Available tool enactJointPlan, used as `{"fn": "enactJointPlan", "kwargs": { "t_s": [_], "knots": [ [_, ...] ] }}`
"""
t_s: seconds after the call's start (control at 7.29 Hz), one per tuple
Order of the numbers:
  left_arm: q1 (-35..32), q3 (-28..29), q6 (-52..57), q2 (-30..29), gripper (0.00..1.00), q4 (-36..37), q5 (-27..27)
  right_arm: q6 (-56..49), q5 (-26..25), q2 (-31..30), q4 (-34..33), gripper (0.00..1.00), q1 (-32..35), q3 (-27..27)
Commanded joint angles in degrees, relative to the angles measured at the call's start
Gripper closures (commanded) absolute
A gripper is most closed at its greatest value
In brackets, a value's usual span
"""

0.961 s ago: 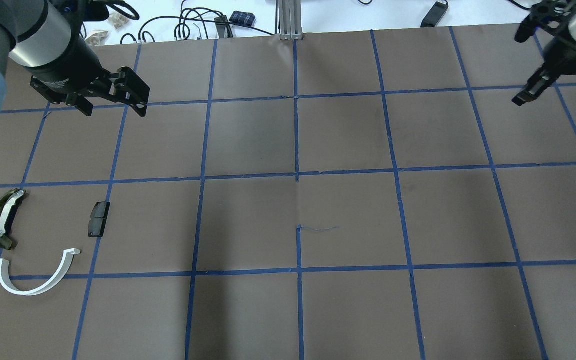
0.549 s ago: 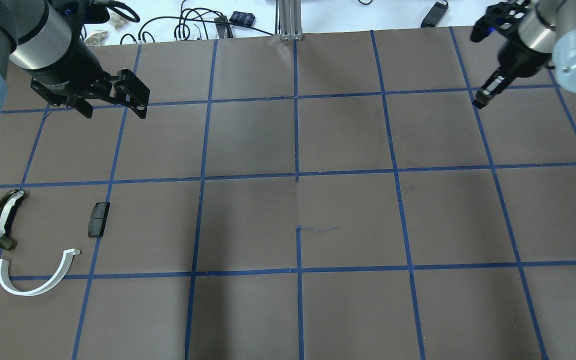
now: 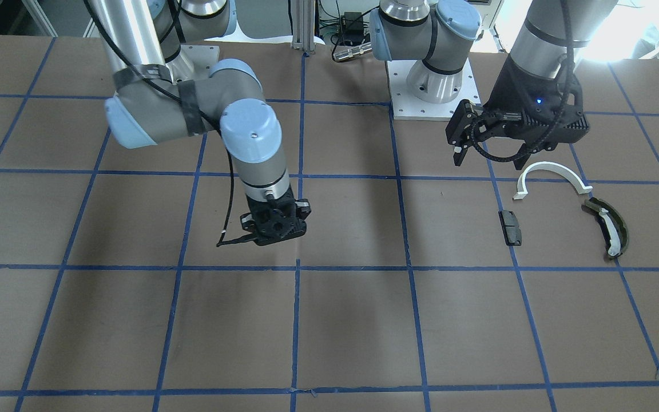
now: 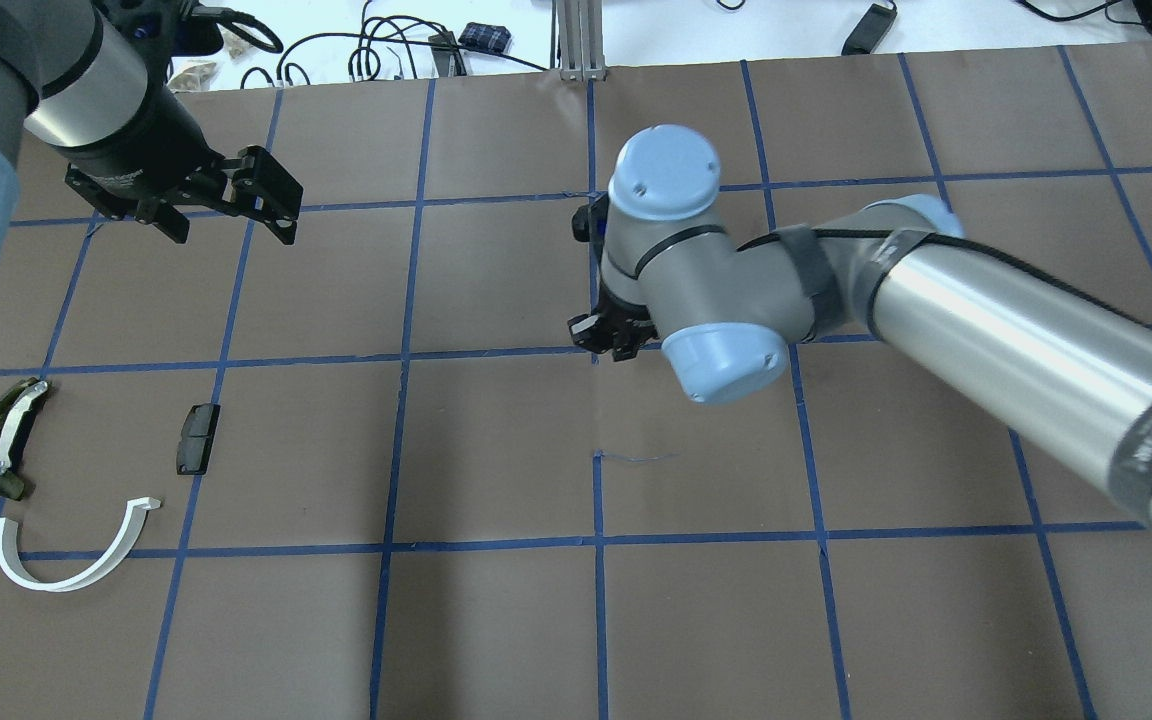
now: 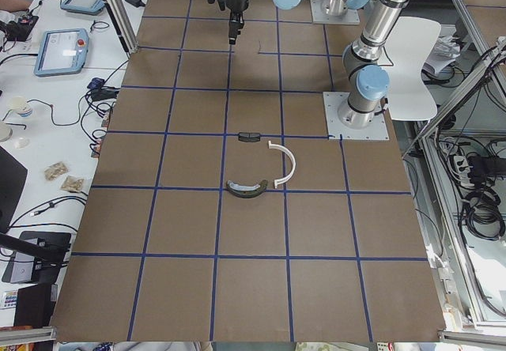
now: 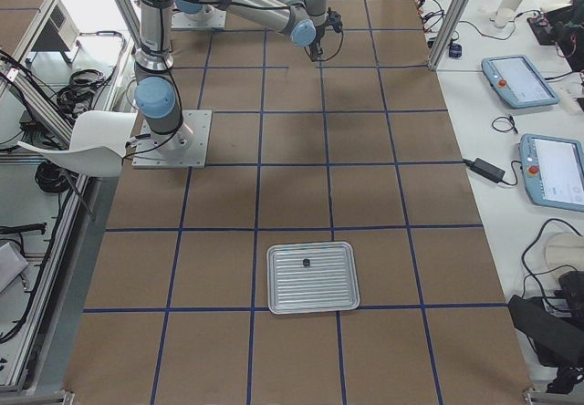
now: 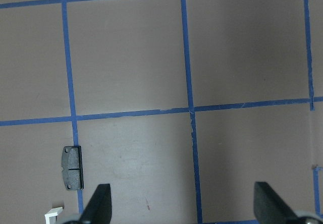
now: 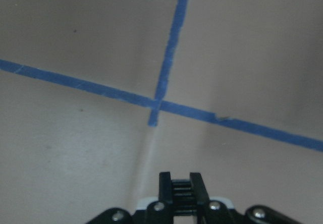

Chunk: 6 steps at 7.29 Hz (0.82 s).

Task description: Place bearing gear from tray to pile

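My right gripper (image 4: 616, 345) hangs low over the table centre, above a blue tape crossing. In the right wrist view its fingers (image 8: 180, 176) are shut on a small dark ribbed part (image 8: 181, 191), which looks like the bearing gear. The pile lies at the left: a white half-ring arc (image 4: 61, 585), an olive-black curved shoe (image 4: 6, 440) and a small black block (image 4: 198, 438). My left gripper (image 4: 226, 215) is open and empty, raised behind the pile. The left wrist view shows the block (image 7: 72, 167) below its fingers (image 7: 98, 204).
A metal tray (image 6: 274, 277) with one small black part (image 6: 306, 262) on it sits near the table's right end, out of the overhead view. My right arm (image 4: 986, 310) stretches across the right half of the table. Cables lie beyond the far edge.
My right arm has swung from the far right corner to the table centre, its gripper still shut. My left gripper and the pile have not moved.
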Motion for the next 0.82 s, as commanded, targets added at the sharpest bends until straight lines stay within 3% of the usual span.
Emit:
{"fn": "enactJointPlan", "kwargs": {
  "t_s": [0.0,0.14,0.41,0.69],
  "knots": [
    [0.3,-0.2,0.5,0.0,0.0,0.0,0.1,5.8,-0.5,5.5,-5.9,0.91,3.9,0.4],
    [0.2,-0.2,0.5,0.0,0.0,0.0,0.1,5.5,-1.5,4.9,-5.5,0.01,3.7,-0.3],
    [0.4,0.6,1.0,-0.3,0.0,0.0,-1.2,0.7,-3.1,1.8,-1.5,0.0,-1.0,-0.6],
    [0.2,-0.2,-0.4,-0.9,0.0,-3.0,-1.9,-18.2,-2.4,-4.6,4.6,0.0,-13.4,-0.2]
  ]
}}
